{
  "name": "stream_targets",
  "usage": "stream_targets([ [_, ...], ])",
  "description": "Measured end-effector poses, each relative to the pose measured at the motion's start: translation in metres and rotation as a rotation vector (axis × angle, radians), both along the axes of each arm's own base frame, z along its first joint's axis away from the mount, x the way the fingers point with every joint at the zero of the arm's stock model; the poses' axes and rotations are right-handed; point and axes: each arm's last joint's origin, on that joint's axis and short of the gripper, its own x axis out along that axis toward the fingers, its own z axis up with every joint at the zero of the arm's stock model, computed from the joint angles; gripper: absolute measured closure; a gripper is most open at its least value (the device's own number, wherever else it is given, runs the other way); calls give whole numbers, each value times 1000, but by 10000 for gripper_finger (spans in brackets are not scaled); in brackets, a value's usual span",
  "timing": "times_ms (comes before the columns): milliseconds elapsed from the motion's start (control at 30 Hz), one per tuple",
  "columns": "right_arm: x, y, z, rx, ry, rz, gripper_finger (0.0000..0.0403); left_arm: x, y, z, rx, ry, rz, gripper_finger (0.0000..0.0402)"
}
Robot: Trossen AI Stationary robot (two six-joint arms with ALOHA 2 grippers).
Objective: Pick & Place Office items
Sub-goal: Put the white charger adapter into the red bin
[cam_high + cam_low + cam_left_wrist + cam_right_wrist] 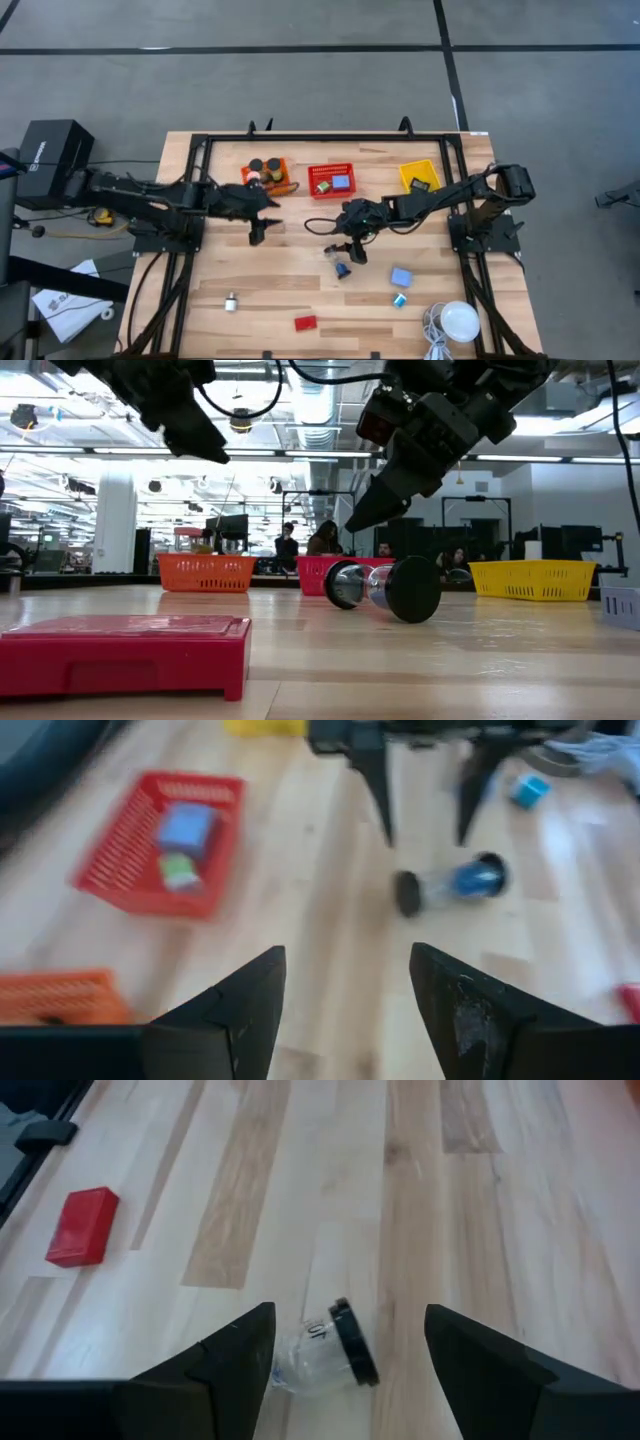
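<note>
**Right gripper lined up over the loose vial**

Vial [322, 1348] lies on its side mid-table, black cap on each end, free of everything. Right gripper [345, 1355] hangs above it, fingers spread and straddling it, probably staged for a drop-and-pinch. Since it's round, it may roll if one finger touches first.

Bare wood all around; nearest neighbours are the blue block [401, 276] and red block [82, 1226], both apart. Red basket [331, 180] sits just beyond, a short carry with nothing in the way.

Left gripper [347, 990] is moving near the orange basket [268, 172], spread and empty, facing the vial.
</note>
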Motion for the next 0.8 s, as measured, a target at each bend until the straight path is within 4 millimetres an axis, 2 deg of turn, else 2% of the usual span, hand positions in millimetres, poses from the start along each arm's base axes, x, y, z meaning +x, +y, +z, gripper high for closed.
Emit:
stream_targets([
  [167, 0, 4, 1, 1, -8, 11, 154, 3, -24, -7, -163, 17, 9, 193],
  [333, 0, 3, 1, -1, -8, 11, 154, 8, -50, -25, -311, 105, 43, 193],
  [400, 0, 3, 1, -2, -8, 10, 154, 9, -60, -33, -419, 157, 60, 193],
  [600, 1, -1, 1, -2, -8, 0, 154, 3, -90, -51, -731, 371, 133, 193],
  [800, 0, -3, 0, -1, -4, -8, 154, -10, -103, -59, -1010, 653, 302, 193],
])
